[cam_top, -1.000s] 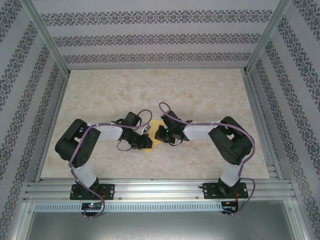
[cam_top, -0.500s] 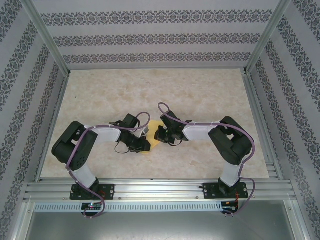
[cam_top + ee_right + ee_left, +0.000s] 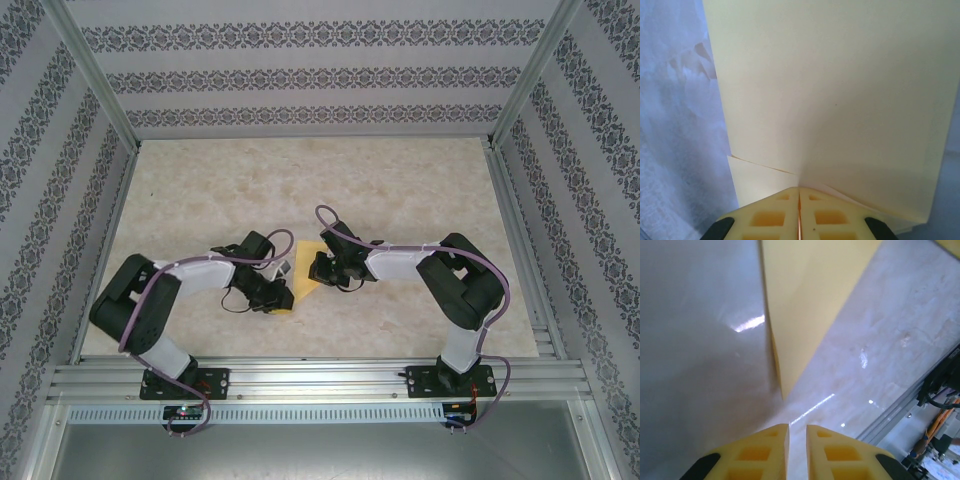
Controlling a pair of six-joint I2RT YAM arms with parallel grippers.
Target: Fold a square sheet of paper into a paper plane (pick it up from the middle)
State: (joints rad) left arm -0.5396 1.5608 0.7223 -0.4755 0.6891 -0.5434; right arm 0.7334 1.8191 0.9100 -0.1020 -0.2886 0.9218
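The square sheet of paper (image 3: 306, 270), yellow and folded, lies on the marble table between the two grippers. My right gripper (image 3: 319, 270) is shut on it; in the right wrist view the closed pads (image 3: 799, 189) pinch the paper (image 3: 830, 90) where its layers meet, and a lower flap (image 3: 757, 182) shows at the left. My left gripper (image 3: 283, 296) sits just left of the paper. Its yellow fingertips (image 3: 797, 427) stand a narrow gap apart with nothing between them, a short way back from a pointed corner of the paper (image 3: 805, 300).
Beige marble tabletop (image 3: 400, 180) stretches behind the arms. Patterned walls with metal posts (image 3: 95, 75) close in the back and both sides. An aluminium rail (image 3: 320, 378) runs along the near edge and also appears in the left wrist view as the rail (image 3: 910, 405).
My left arm has drawn back to the left and towards the near edge, its gripper moving off the paper. The right arm and the paper have stayed put.
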